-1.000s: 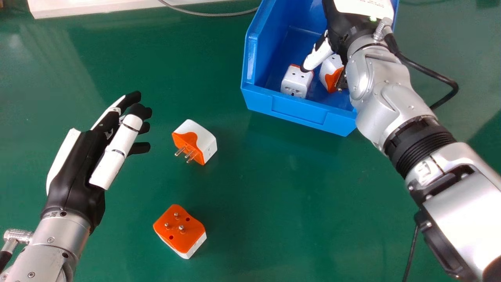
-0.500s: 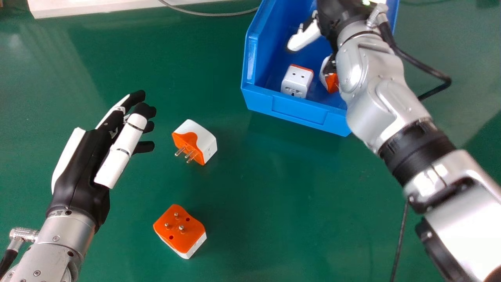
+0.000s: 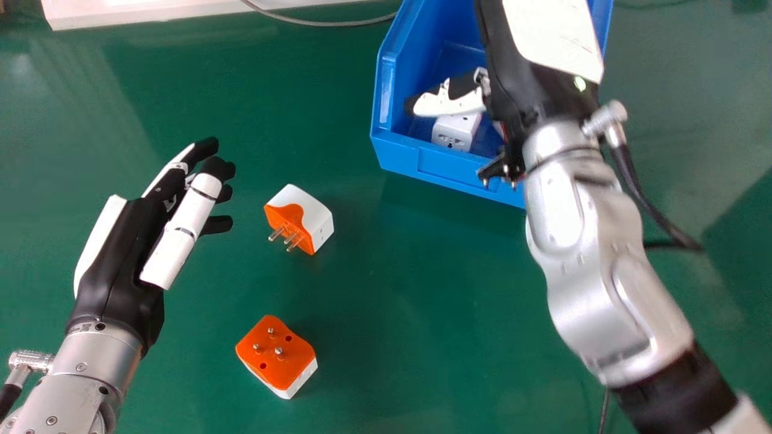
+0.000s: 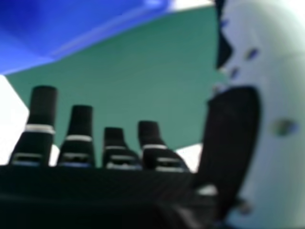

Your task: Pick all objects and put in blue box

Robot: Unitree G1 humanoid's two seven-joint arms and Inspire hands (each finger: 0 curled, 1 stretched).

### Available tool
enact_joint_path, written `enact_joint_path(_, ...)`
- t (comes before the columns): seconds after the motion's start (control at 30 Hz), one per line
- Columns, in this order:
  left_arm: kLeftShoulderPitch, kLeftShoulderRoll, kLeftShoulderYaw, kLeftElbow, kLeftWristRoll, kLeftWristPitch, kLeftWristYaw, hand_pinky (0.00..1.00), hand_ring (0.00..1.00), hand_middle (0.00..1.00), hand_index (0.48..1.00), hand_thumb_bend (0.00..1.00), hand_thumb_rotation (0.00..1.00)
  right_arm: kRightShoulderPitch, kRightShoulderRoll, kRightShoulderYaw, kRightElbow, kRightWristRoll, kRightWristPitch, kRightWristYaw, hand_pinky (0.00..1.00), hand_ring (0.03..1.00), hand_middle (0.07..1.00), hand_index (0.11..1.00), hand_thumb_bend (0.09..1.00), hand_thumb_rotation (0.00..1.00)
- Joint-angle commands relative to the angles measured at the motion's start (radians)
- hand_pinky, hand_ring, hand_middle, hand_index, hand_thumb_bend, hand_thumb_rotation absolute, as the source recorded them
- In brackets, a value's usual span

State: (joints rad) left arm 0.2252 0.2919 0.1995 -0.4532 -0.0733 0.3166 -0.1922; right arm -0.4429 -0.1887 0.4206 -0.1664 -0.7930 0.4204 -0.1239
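The empty, wide-spread right hand (image 3: 523,84) is hovering over the blue box (image 3: 449,166); high clearance is making a rim (image 3: 403,140) snag unlikely.

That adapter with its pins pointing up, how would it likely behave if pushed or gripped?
The adapter looks like a hard plastic block, so it probably won't give when squeezed. Its boxy shape suggests sliding rather than rolling on the table. The smooth casing might be slightly slippery.
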Motion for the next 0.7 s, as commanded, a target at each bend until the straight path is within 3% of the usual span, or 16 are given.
enact_joint_path(0.0, 0.001, 0.007, 0.013, -0.01, 0.0, -0.021, -0.003, 0.78, 0.86, 0.87, 0.913, 0.47, 0.87, 0.062, -0.003, 0.006, -0.114, -0.028, -0.038, -0.001, 0.69, 0.856, 0.952, 0.896, 0.675, 0.1)
enact_joint_path(0.13, 0.001, 0.005, 0.02, -0.004, -0.004, -0.027, -0.003, 0.78, 0.86, 0.87, 0.913, 0.47, 0.87, 0.186, -0.01, 0.018, -0.231, -0.022, -0.112, -0.004, 0.71, 0.866, 0.952, 0.894, 0.671, 0.11)
enact_joint_path(0.33, 0.015, -0.004, 0.028, -0.014, -0.005, -0.037, 0.002, 0.79, 0.86, 0.87, 0.913, 0.46, 0.87, 0.364, -0.038, 0.018, -0.318, 0.01, -0.319, -0.065, 0.72, 0.875, 0.935, 0.869, 0.663, 0.12)
enact_joint_path(0.5, 0.041, -0.016, 0.036, -0.013, -0.006, -0.069, 0.006, 0.79, 0.86, 0.87, 0.914, 0.45, 0.87, 0.525, -0.056, 0.031, -0.312, 0.058, -0.514, -0.128, 0.7, 0.863, 0.916, 0.846, 0.657, 0.14)
enact_joint_path(0.67, 0.068, -0.033, 0.031, -0.003, 0.002, -0.116, 0.016, 0.79, 0.87, 0.88, 0.912, 0.46, 0.86, 0.673, -0.082, 0.033, -0.292, 0.113, -0.595, -0.083, 0.68, 0.859, 0.907, 0.831, 0.61, 0.17)
